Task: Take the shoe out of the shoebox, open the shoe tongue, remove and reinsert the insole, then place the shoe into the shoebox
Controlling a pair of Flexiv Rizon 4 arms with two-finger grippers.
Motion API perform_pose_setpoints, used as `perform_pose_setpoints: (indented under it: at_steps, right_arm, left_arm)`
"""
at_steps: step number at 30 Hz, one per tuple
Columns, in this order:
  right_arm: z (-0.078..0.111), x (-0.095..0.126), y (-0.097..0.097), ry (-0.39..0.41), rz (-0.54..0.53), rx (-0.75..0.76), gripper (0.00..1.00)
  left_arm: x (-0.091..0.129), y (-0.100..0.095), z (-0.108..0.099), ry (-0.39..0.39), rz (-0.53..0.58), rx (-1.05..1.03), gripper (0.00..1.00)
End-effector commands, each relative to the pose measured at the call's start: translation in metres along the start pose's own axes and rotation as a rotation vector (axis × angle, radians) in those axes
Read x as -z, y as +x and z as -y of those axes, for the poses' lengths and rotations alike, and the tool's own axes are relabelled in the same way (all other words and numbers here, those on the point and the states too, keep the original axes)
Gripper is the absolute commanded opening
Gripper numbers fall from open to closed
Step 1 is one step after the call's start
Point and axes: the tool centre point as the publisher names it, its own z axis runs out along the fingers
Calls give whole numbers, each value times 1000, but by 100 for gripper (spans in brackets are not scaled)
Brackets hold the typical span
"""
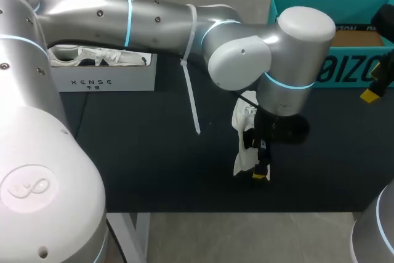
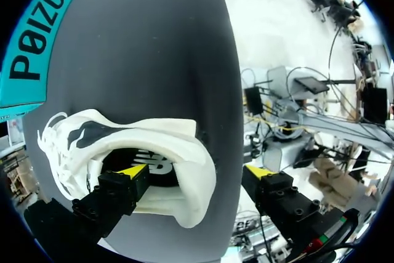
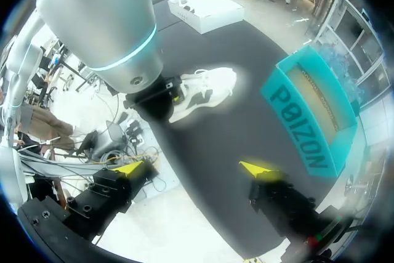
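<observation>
Left gripper (image 2: 196, 172) spread, one finger inside shoe (image 2: 166, 133) (seemingly unclamped) on black table (image 2: 141, 41); right gripper (image 3: 194, 167) gapes.

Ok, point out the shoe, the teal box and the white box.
shoe (image 2: 184, 143), left wrist view, white upper beside the opening.
teal box (image 1: 345, 72), head view, front wall.
white box (image 1: 101, 82), head view, front wall.

Rounded silver arms (image 1: 154, 20) carry cyan joint rings, small screws and black fingers (image 2: 117, 192) tipped yellow.
</observation>
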Motion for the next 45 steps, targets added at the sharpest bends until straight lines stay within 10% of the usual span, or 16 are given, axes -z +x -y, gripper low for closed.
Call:
perform_pose_setpoints:
  at_steps: [1,29,37,45]
  right_arm:
    - [-1,0,-2,4,-3,0,100]
    - [-1,0,-2,4,-3,0,100]
    - [-1,0,-2,4,-3,0,100]
    - [-1,0,-2,4,-3,0,100]
  left_arm:
    - [1,2,-6,9,10,1,100]
    - [6,-5,-3,-13,52,5,100]
    - [4,-7,-4,-24,51,12,0]
    - [0,-7,-4,-18,35,3,0]
